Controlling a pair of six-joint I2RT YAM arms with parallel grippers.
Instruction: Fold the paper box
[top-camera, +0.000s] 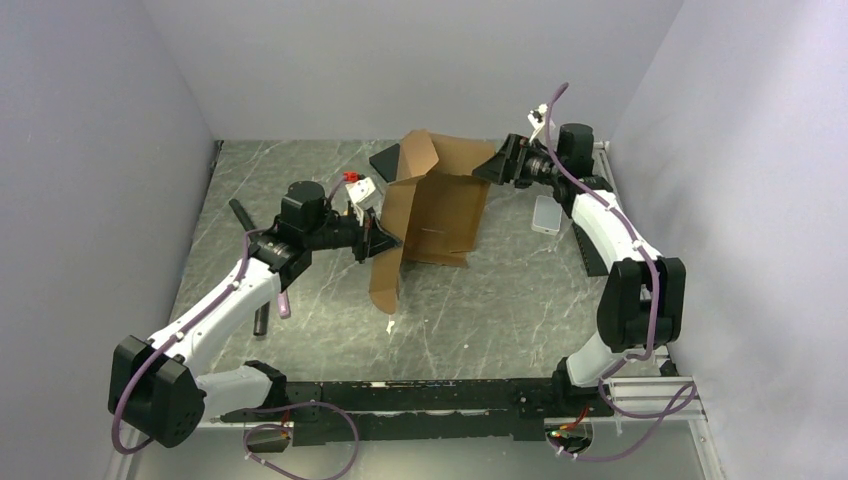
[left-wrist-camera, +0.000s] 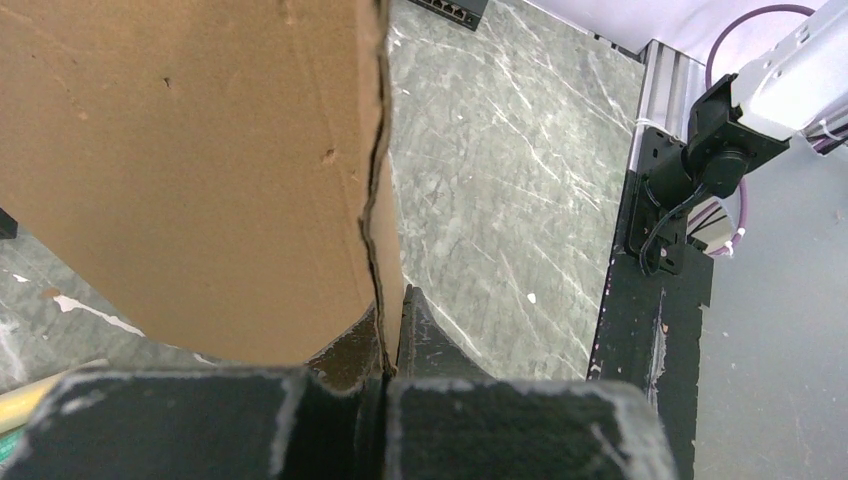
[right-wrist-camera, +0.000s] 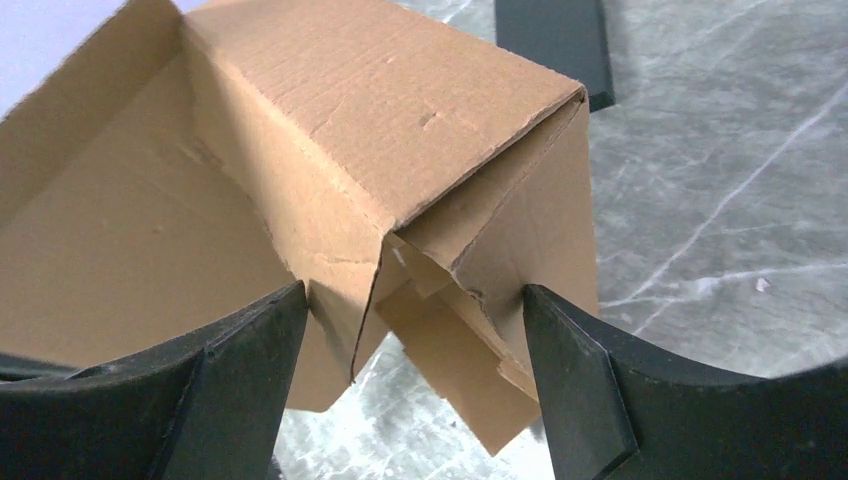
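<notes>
The paper box (top-camera: 435, 200) is brown cardboard, half formed, in the middle of the table with its flaps standing up. My left gripper (top-camera: 378, 243) is shut on the edge of its long front-left flap (top-camera: 387, 275). In the left wrist view the fingers (left-wrist-camera: 430, 335) pinch that flap (left-wrist-camera: 200, 160) edge-on. My right gripper (top-camera: 497, 165) is at the box's far right corner. In the right wrist view it (right-wrist-camera: 415, 330) is open wide, with one finger on each side of the end of the folded side wall (right-wrist-camera: 400, 130). A loose tab hangs between the fingers.
A flat black slab (top-camera: 385, 158) lies behind the box and also shows in the right wrist view (right-wrist-camera: 550, 40). A small translucent container (top-camera: 547, 215) sits to the right. A red-and-white item (top-camera: 358, 185) and black sticks (top-camera: 242, 213) lie on the left. The black base rail (left-wrist-camera: 650, 330) runs along the near edge.
</notes>
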